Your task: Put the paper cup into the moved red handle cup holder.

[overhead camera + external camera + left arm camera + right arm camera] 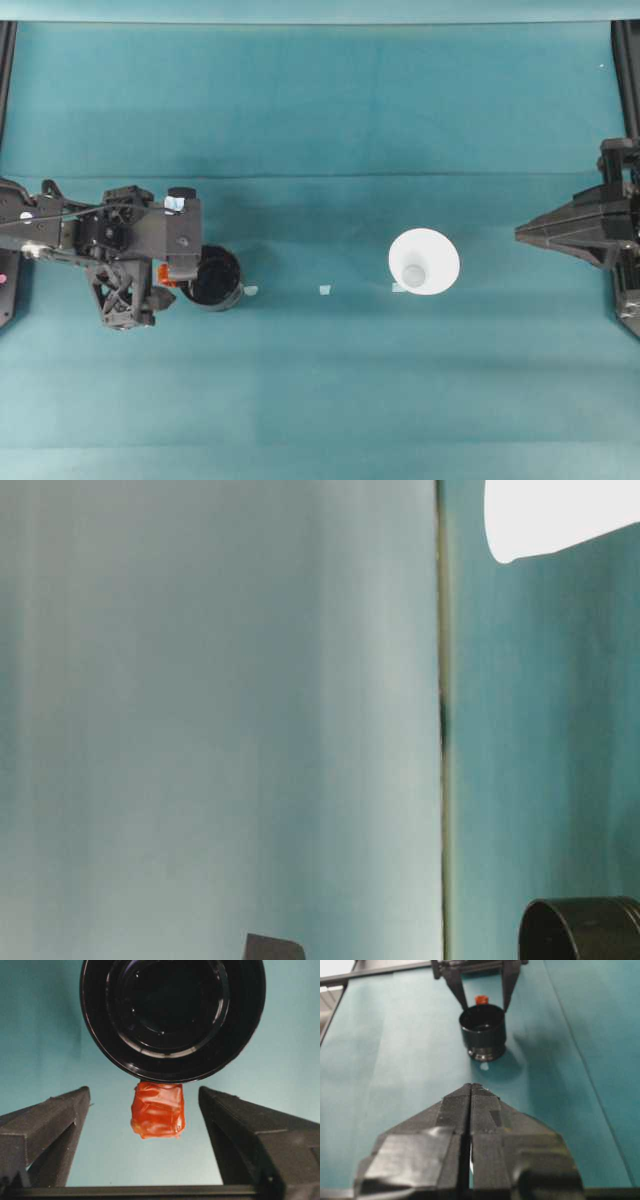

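Left pincer point(157, 1110) wide, straddling red handle cup holder point(172, 1015) tab | right pincer point(470, 1087) closed, empty

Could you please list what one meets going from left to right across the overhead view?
Left gripper with its jaws open → red handle cup holder → small pale scrap on the cloth → paper cup → right gripper with its jaws shut.

closed right gripper point(470, 1091), red handle cup holder point(483, 1032) beyond

Teal cloth point(330, 100) covers the table; backdrop seemingly pale.
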